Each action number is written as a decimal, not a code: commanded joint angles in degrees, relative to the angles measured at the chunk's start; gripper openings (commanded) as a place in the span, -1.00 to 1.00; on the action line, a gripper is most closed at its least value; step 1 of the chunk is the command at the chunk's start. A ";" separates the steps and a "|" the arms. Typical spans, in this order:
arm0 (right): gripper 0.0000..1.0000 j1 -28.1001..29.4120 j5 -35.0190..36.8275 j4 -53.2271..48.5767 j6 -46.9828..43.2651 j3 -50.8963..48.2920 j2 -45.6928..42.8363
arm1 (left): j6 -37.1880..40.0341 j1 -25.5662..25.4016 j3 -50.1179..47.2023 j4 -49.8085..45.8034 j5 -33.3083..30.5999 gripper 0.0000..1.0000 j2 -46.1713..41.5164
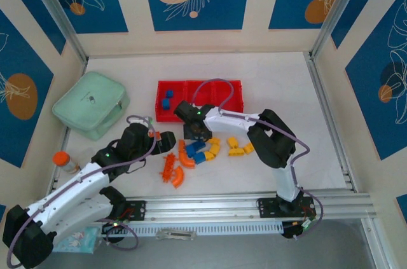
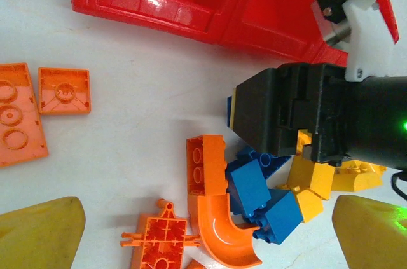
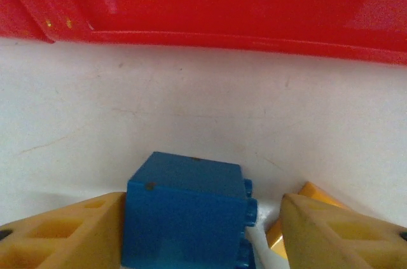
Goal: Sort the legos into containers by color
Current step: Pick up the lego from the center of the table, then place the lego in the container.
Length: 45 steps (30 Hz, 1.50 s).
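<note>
Right wrist cam: right gripper (image 3: 203,221) low over the white table (image 3: 191,103), jaws parted. Blue lego (image 3: 184,215) sits between the yellow fingers (image 3: 70,234). Frame-left finger is up against the brick's side; the frame-right finger stands off it, with a sliver of table showing in the gap. Small dark speck on the brick's top edge. Corner of a yellow-orange piece (image 3: 311,191) pokes out just behind the frame-right finger. Red tray (image 3: 222,8) outer wall spans the top, apart from the brick with bare table between.
</note>
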 commanded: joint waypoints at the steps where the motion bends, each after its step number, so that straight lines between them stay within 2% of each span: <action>1: 0.20 0.17 0.85 0.31 0.73 2.20 1.43 | -0.17 -0.44 -0.58 -1.22 -1.72 0.99 -0.99; 11: -0.15 0.94 2.04 0.33 -1.63 2.40 0.16 | 0.23 -0.37 -0.33 -1.37 -2.12 0.99 -0.99; 18: -0.20 2.75 4.31 -1.06 -4.88 1.63 -6.29 | 0.56 -0.30 0.84 -3.17 -2.65 0.99 -2.87; 23: -0.20 3.65 5.40 -2.52 -9.07 5.58 -7.22 | 0.95 -0.12 2.09 -6.79 -4.57 0.99 -4.61; 33: -0.19 0.79 4.08 -1.65 -19.75 23.48 4.29 | 3.98 3.14 5.13 -12.66 -5.77 0.99 -7.94; 40: -0.19 -2.27 2.62 -4.84 -22.91 38.84 15.87 | 5.81 6.92 6.72 -14.47 -5.33 0.99 -6.72; 45: 0.03 -3.66 5.18 -10.33 -25.21 52.26 24.65 | 5.78 8.87 6.53 -13.11 -4.33 0.99 -5.59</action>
